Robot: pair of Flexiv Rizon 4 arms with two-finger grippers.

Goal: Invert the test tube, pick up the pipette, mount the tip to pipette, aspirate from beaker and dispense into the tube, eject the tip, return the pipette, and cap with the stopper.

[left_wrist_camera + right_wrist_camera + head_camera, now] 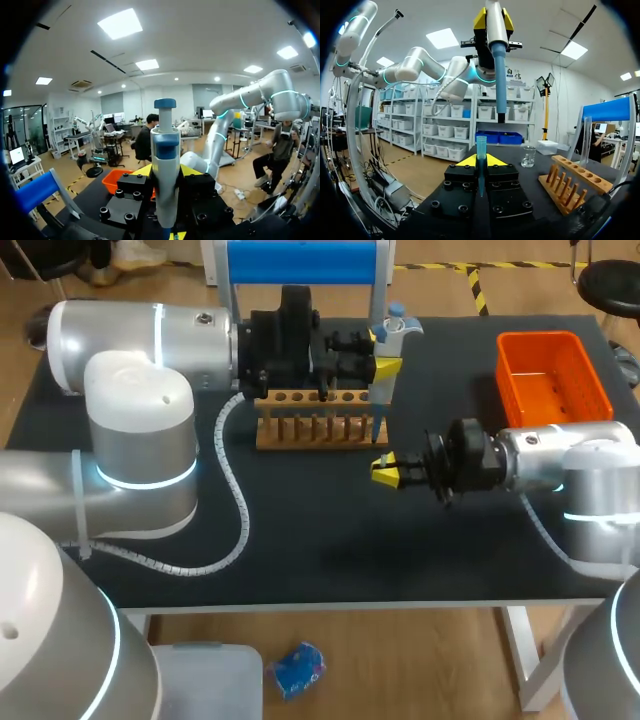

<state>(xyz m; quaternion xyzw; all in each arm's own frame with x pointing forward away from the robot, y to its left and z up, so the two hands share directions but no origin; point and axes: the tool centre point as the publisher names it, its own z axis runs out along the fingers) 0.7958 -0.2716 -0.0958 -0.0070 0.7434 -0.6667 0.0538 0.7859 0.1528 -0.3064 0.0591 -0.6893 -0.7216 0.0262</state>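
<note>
My left gripper [385,358] is shut on the grey pipette [388,340] with a blue top and holds it upright above the right end of the wooden rack [315,425]. In the left wrist view the pipette [165,160] stands between the fingers. My right gripper [384,471] sits just in front of the rack, shut on a blue pipette tip [481,147] that points down. The pipette's shaft [498,75] hangs above the tip, a little off to one side and apart from it. A glass test tube [586,137] stands in the rack [570,185]. The beaker [528,156] stands beyond the rack.
An orange basket [553,375] stands at the back right of the black table [330,550]. A blue-topped stand [300,262] rises behind the rack. My left arm's cable [235,510] loops across the table's left half.
</note>
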